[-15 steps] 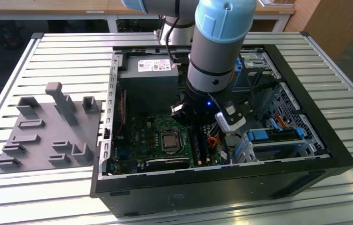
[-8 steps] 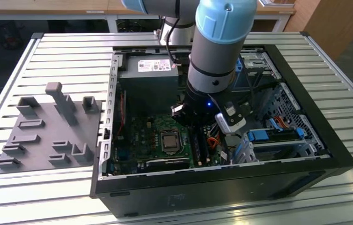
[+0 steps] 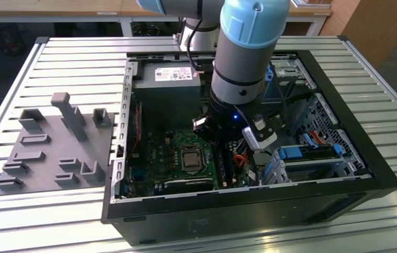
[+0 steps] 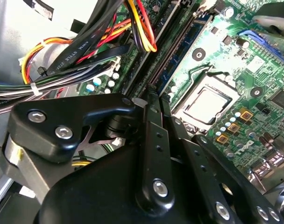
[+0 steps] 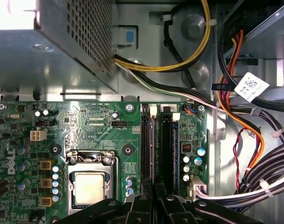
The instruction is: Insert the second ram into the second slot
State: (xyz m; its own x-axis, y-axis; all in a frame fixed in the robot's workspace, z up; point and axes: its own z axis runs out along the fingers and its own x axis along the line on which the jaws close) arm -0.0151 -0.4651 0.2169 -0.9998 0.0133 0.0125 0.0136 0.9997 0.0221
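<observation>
My gripper (image 3: pixel 221 141) reaches down inside the open computer case (image 3: pixel 339 174), low over the memory slots (image 3: pixel 225 167) beside the processor socket. In both wrist views its fingers (image 4: pixel 151 112) stand nearly together, with only a thin dark gap between them. The second ram (image 4: pixel 181 49) is a dark-blue stick standing on edge along a slot, running away from the gripper (image 4: pixel 159 99) toward the white latch. In the first wrist view the ram (image 5: pixel 153 149) is a thin pale strip in line with the gripper (image 5: pixel 154 190). A blue edge (image 5: pixel 176 154) lines another slot, on the side away from the socket.
Cable bundles (image 4: pixel 86 42) (image 5: pixel 254 140) hang close beside the slots. The processor socket (image 5: pixel 88 184) (image 4: pixel 207 100) lies on the other side of them. The power supply box (image 3: pixel 167 79) fills the case's far left corner. A grey parts fixture (image 3: pixel 51 147) lies on the table at the exterior view's left.
</observation>
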